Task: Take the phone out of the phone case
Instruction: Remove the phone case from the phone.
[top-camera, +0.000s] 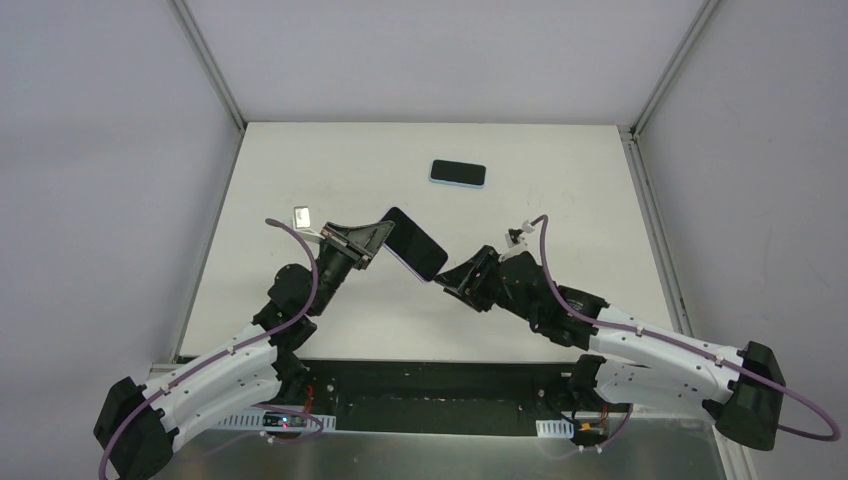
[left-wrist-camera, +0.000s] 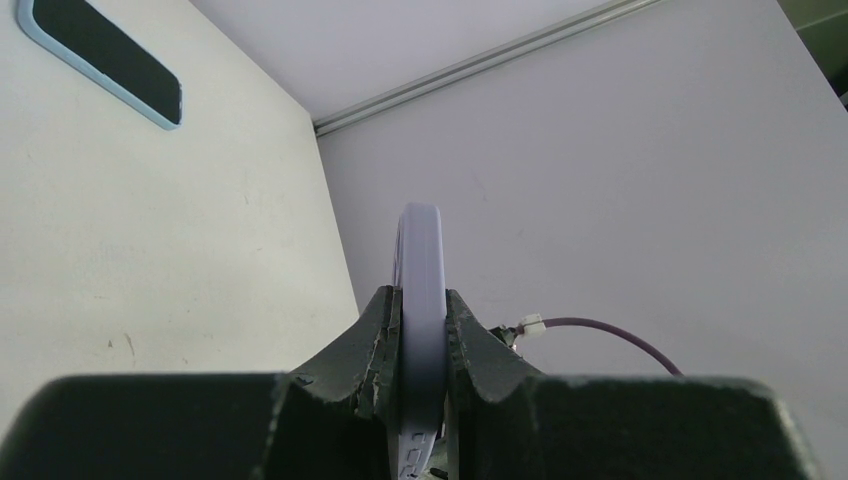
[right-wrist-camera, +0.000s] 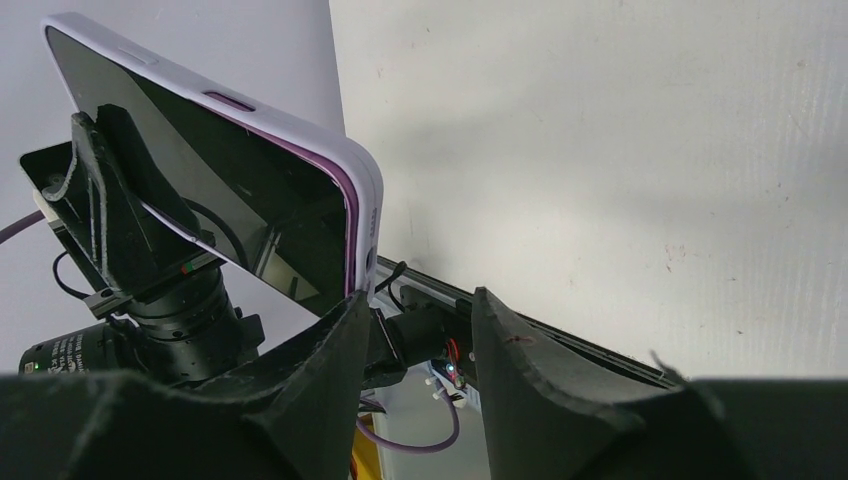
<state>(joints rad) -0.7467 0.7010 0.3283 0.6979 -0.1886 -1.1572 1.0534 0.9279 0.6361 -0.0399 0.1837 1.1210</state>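
White table (top-camera: 560, 210) boxed by grey walls (top-camera: 440, 50). Left gripper (top-camera: 372, 238) clamps the lilac-cased phone (top-camera: 415, 243) above the table's centre; right gripper (top-camera: 452, 277), jaws parted, sits at its 4 o'clock corner. A blue-cased phone (top-camera: 458, 173) lies toward 12 o'clock

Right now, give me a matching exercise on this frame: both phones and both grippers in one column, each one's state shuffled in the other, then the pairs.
Things
1. lilac-cased phone
2. blue-cased phone
3. left gripper
4. right gripper

States
A. jaws apart, nothing between them
B. lying flat on the table, far side
C. clamped on a phone's edge
D. held in the air, tilted

Pairs: 1-D, 2-B, 3-C, 4-A
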